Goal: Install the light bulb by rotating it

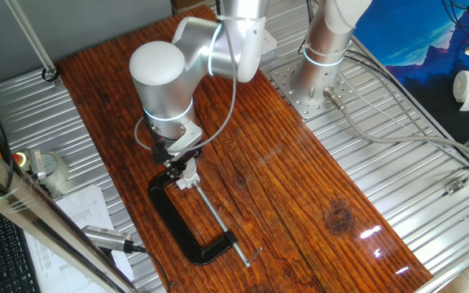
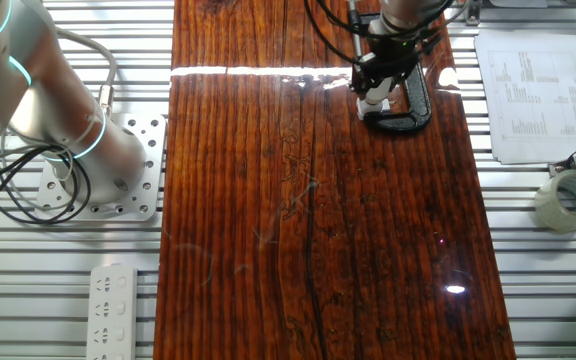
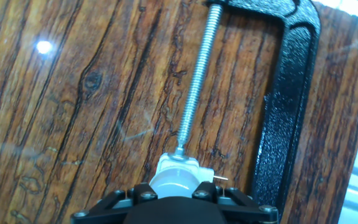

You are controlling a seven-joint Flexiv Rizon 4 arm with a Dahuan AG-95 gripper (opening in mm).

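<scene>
In the hand view, the light bulb (image 3: 174, 182) shows as a pale rounded dome between my two black fingers (image 3: 139, 194). It sits on the small white socket block (image 3: 180, 165). The gripper (image 3: 174, 195) is shut on the bulb. The threaded screw (image 3: 197, 74) of the black C-clamp (image 3: 288, 106) presses against the block. In one fixed view the gripper (image 1: 184, 172) points down at the clamp's (image 1: 177, 224) jaw end. In the other fixed view the gripper (image 2: 373, 90) stands over the clamp (image 2: 408, 118) near the far table edge. Both fixed views show the bulb.
The wooden tabletop (image 2: 308, 220) rests on a ribbed metal bench. A tape roll (image 2: 568, 200) and a printed sheet (image 2: 528, 95) lie to the right. A power strip (image 2: 113, 310) and the arm's base (image 2: 118, 170) are on the left. A second arm's base (image 1: 324, 65) stands behind.
</scene>
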